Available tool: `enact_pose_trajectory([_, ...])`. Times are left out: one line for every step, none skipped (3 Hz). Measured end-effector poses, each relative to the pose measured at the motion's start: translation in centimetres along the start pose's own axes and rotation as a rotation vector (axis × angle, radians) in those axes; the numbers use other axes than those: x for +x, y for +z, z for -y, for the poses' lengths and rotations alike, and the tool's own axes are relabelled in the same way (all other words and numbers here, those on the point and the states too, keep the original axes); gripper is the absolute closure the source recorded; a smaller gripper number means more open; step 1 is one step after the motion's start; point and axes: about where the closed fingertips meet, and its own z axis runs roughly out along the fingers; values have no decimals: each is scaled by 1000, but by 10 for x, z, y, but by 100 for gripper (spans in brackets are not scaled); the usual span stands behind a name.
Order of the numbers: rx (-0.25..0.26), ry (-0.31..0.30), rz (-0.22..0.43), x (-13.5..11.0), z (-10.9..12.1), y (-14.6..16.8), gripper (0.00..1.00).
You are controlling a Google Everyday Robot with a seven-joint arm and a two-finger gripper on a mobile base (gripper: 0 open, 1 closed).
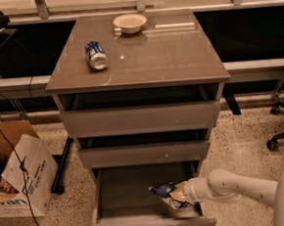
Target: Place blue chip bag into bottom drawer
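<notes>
The bottom drawer [124, 195] is pulled open, a shallow grey-brown tray below two closed drawers. The blue chip bag [164, 190] is crinkled, dark blue with pale print, and sits inside the drawer at its right side, close to the floor of the tray. My gripper [180, 195] reaches in from the right on a white arm and holds the bag's right end. A fingertip shows on top of the bag.
A blue-and-white soda can [96, 55] lies on its side on the cabinet top, and a pale bowl [130, 22] stands at the back. Cardboard boxes [19, 173] and cables stand on the floor at left. An office chair base [283, 133] is at right.
</notes>
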Motion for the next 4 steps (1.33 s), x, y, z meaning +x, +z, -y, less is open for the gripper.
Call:
enact_pose_trajectory([28,113,-8,41,26,25,83])
enact_pose_trajectory([27,129,-9,48,28,31,59])
enact_pose_trajectory([24,130,-9,49,26,33,36])
enact_pose_trajectory([21,129,-10,49,25,35,13])
